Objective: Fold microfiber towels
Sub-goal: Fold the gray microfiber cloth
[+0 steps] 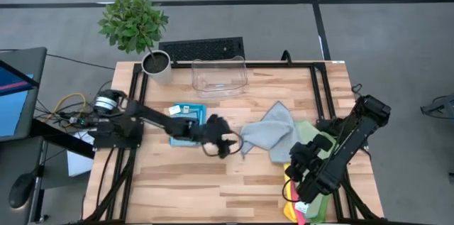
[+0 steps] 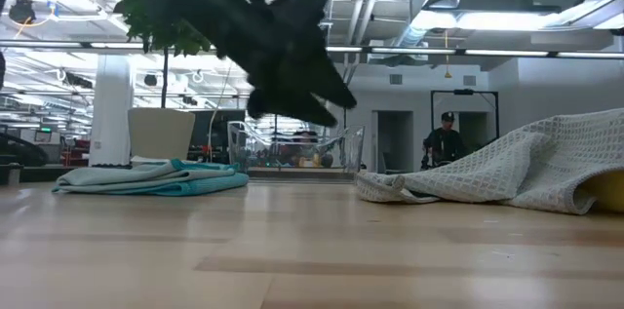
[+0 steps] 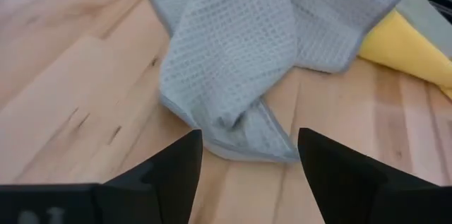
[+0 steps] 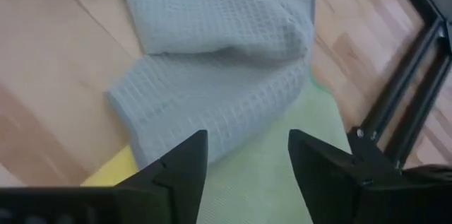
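A crumpled grey towel (image 1: 269,134) lies on the table's middle right, its right part resting on a pile of pale green (image 1: 306,131), yellow (image 3: 417,51) and pink (image 1: 298,214) towels. Folded teal and light blue towels (image 1: 186,122) lie stacked left of centre. My left gripper (image 1: 230,145) is open, hovering well above the table beside the grey towel's left corner (image 3: 244,128). My right gripper (image 1: 301,160) is open above the pile; the grey towel (image 4: 212,75) lies ahead of its fingers.
A clear plastic bin (image 1: 219,76) stands at the table's far edge, a potted plant (image 1: 142,33) at the far left corner. Bare wood lies along the near side (image 1: 213,189). A black frame (image 1: 319,76) runs round the table. A person (image 2: 444,143) stands far behind.
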